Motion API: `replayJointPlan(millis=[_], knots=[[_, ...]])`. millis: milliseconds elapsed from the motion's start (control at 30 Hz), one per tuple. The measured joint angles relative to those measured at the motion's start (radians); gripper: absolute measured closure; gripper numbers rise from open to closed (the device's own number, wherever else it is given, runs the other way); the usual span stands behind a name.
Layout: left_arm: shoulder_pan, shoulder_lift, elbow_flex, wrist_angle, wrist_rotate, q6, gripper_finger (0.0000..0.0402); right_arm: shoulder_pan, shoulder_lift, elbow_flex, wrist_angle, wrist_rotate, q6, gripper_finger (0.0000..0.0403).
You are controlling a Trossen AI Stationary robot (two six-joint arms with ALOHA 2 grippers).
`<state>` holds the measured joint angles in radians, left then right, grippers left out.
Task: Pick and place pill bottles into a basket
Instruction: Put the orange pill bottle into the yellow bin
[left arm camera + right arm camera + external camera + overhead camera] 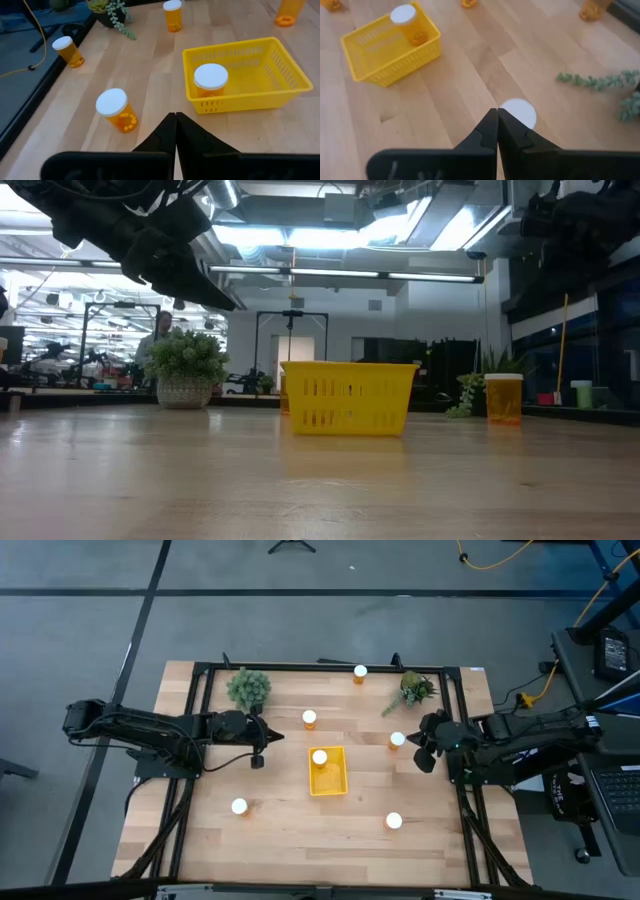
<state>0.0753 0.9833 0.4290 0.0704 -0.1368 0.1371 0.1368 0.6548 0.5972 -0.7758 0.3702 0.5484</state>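
Observation:
The yellow basket (332, 780) sits mid-table with one orange, white-capped pill bottle (319, 756) upright in its far end; it also shows in the left wrist view (210, 80). Other bottles stand on the table (309, 718), (360, 671), (397, 739), (239, 806), (393, 821). My left gripper (262, 743) is shut and empty, raised left of the basket, with a bottle (116, 109) ahead of it. My right gripper (422, 748) is shut and empty, raised right of the basket. A bottle's white cap (519, 112) lies just beyond its fingertips (497, 120).
Two small green plants stand at the far side, one on the left (248, 688) and one on the right (415, 690), the right one close to my right gripper. A black frame (300, 667) runs along the table's far edge and sides. Bare wood lies near the front edge.

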Motion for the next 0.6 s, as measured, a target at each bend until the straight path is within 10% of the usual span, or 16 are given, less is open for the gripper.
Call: replayJointPlan(millis=[233,600], knots=[[0.000,0.000,0.000,0.000,0.000,0.000,0.0398,0.000,0.001,0.000,-0.007,-0.026,0.027,0.0365],[0.000,0.000,0.000,-0.022,0.000,0.000,0.0398,0.000,0.039,0.000,-0.004,-0.023,0.006,0.0210]])
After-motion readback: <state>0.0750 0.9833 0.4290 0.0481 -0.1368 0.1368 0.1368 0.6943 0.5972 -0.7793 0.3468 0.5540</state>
